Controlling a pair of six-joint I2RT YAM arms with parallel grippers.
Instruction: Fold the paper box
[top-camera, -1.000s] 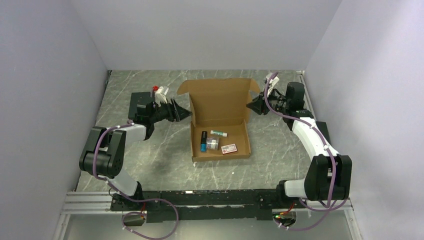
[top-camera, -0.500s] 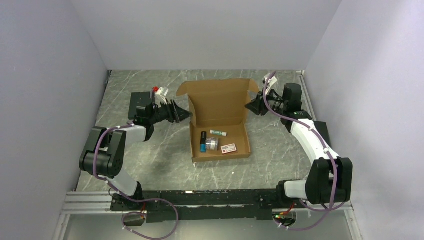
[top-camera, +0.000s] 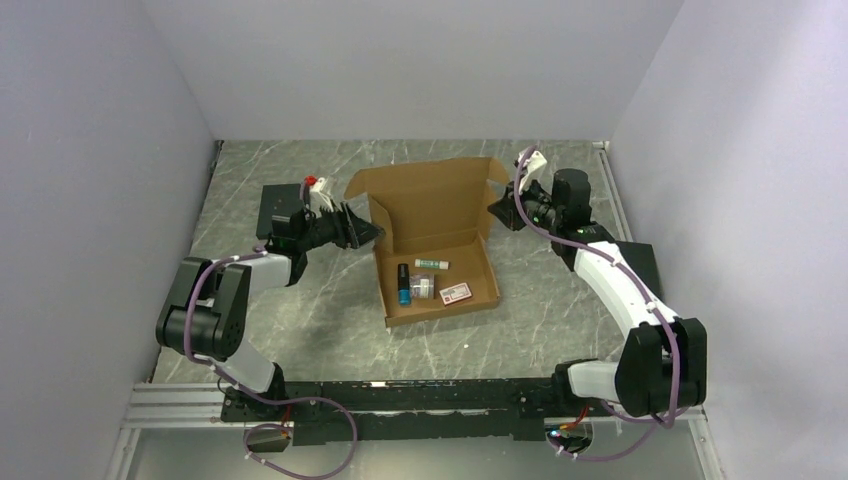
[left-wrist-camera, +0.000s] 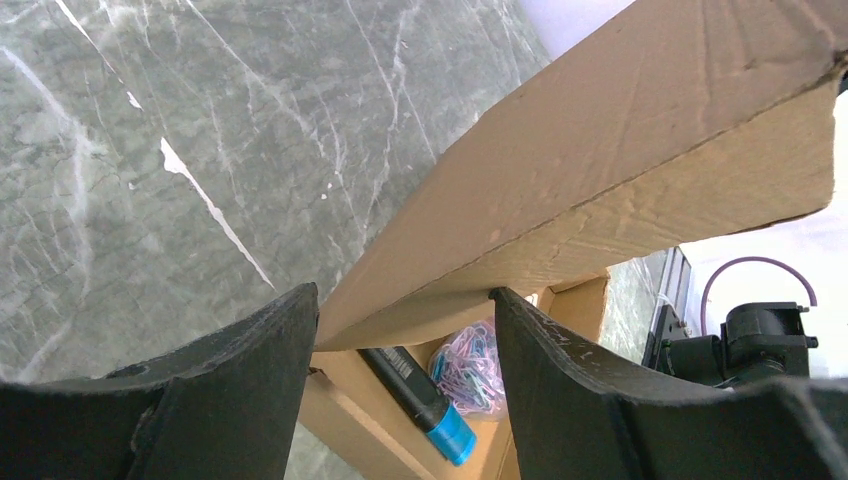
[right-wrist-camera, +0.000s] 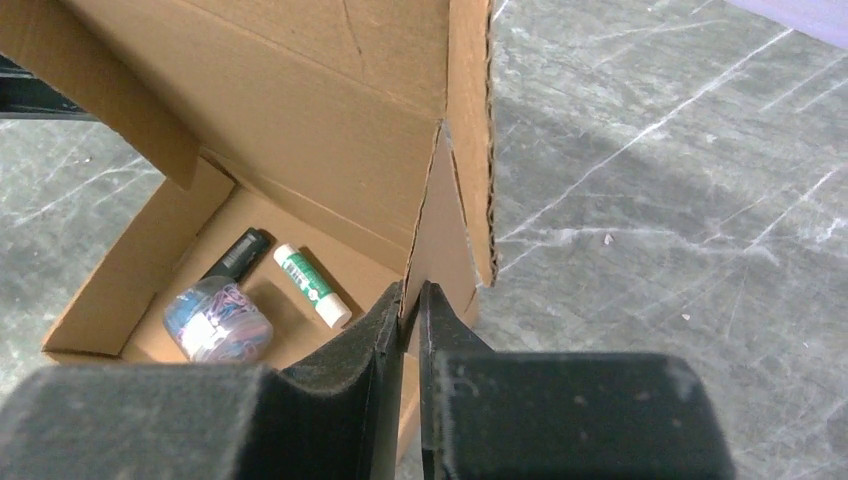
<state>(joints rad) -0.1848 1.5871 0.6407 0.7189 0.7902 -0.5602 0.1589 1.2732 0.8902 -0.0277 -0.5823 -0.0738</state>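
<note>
Right jaws pinch the paper box (top-camera: 430, 200) at 3 o'clock, likely steadying it. Left jaws (spread) straddle its 9 o'clock flap (left-wrist-camera: 600, 150)

Nothing legible for you in any view. The white tube (right-wrist-camera: 312, 287), just ahead and left of the right tool (right-wrist-camera: 411, 296) inside the paper box (right-wrist-camera: 300, 130), carries a green label, print too small to read. The small card (top-camera: 457, 294) in the box shows red marking, characters blurred. The black marker (left-wrist-camera: 415, 395) shows no readable text.
</note>
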